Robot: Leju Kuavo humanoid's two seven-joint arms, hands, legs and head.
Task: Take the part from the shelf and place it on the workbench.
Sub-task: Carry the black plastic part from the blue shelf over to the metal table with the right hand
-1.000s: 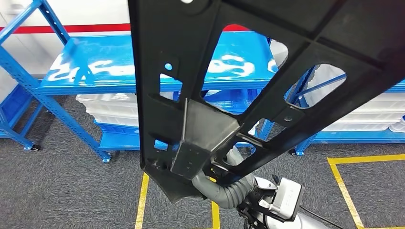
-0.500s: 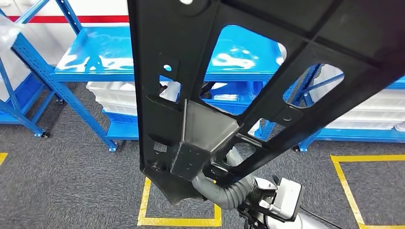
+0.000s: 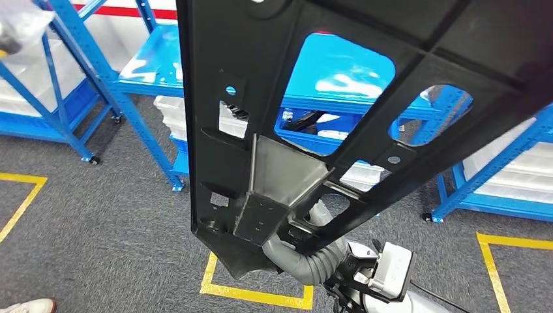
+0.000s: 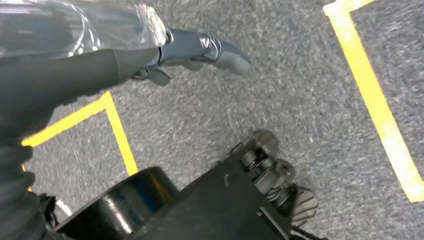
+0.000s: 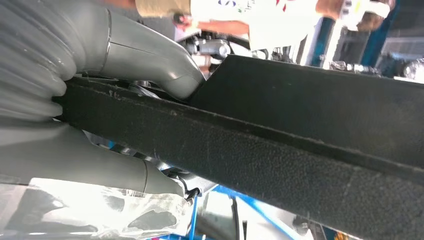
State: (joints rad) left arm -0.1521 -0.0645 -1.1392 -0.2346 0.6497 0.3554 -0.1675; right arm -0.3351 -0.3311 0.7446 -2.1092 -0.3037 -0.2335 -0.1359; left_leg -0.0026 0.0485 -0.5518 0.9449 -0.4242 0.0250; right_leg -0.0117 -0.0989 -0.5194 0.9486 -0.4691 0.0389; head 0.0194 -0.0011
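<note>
Grey carpet [image 3: 111, 215] with yellow floor tape [image 3: 257, 295] runs under me, and blue metal shelving [image 3: 140, 98] stands ahead with white bins [image 3: 173, 111] on the lower level. Up close to my head camera is the part [image 3: 339, 124], a big black flat panel with cutouts and a grey metal bracket [image 3: 277, 189] fixed on it. My right hand [image 5: 145, 65] is clamped on its edge, thumb on one face and fingers on the other, so the part is up in the air and well clear of the shelf. My left hand [image 4: 200, 47] hangs over the carpet with nothing in it; can't tell how the fingers lie. Somebody's shoe [image 3: 26, 306] pokes in at the corner.
</note>
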